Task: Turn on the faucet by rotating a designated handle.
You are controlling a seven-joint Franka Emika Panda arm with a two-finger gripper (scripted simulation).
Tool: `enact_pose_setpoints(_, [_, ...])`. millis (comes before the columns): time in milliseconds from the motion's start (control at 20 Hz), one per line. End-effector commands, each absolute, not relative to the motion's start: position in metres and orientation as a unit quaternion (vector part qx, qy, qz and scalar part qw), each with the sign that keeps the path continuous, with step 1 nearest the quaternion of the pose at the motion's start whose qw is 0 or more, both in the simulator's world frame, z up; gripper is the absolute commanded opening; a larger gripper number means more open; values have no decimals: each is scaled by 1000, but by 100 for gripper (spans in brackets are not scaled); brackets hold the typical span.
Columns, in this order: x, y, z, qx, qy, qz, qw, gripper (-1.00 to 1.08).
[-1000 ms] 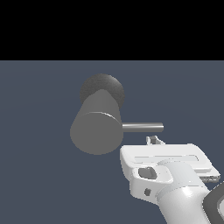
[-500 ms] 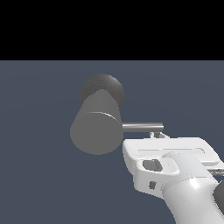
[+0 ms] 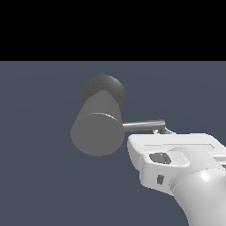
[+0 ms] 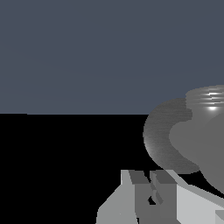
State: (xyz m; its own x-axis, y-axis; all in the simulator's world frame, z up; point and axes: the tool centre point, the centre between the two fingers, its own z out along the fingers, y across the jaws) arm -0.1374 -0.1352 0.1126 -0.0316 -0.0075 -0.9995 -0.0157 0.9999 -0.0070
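Altogether, one thick matte grey cylindrical faucet [image 3: 98, 128] sat near the middle of the exterior view, its flat round end face turned toward the camera and its single darker rounded base behind it. One thin shiny silver-grey metal rod handle [image 3: 143, 125] stuck out level from the cylinder's side toward the exterior view's right. One white robot arm [image 3: 194, 185] reached in from the lower corner on that side, and its one claw [image 3: 164, 130] sat at the rod's free end, mostly hidden behind the white hand. In the wrist view the two fingers [image 4: 142, 190] stood close together with only a narrow gap, beside the faucet [image 4: 192, 131]; whether they gripped the rod could not be told.
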Motion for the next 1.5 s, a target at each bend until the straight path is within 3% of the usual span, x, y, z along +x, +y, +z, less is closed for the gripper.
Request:
enact_pose_setpoints(0, [-137, -126, 138, -12, 707, 9, 707, -100])
enact_pose_setpoints(100, [-138, -135, 112, -7, 721, 3, 693, -100])
enact_pose_setpoints(1350, [-137, -107, 200, -12, 708, 9, 707, -100])
enact_pose_setpoints(1450, [-140, -122, 172, -2, 726, 2, 688, -100])
